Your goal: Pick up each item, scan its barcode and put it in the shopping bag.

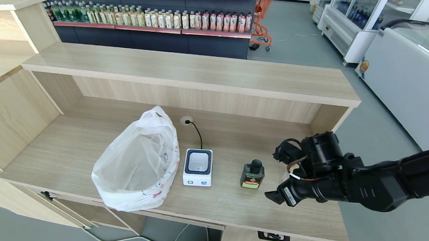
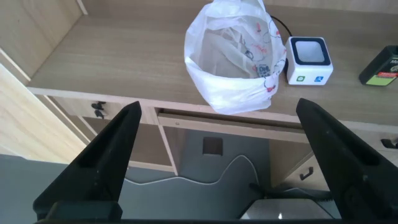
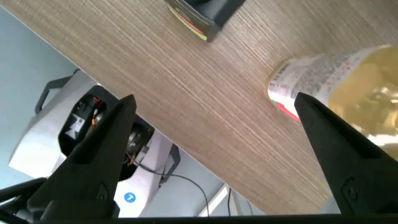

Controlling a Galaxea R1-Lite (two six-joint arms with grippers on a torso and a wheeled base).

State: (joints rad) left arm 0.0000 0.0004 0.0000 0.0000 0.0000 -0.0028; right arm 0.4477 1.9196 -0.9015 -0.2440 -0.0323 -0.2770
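Observation:
A small dark bottle with a green and red label stands on the wooden counter, to the right of the white barcode scanner. The white plastic shopping bag stands open to the scanner's left. My right gripper hangs open just right of the dark bottle, holding nothing. In the right wrist view the dark bottle lies ahead of the right gripper, and a yellowish labelled bottle lies by one finger. My left gripper is open below the counter's front edge, facing the bag and scanner.
A raised shelf runs along the counter's back, with side walls left and right. A black cable leads from the scanner to a hole in the counter. Drawers sit under the front edge. Freezers stand far right.

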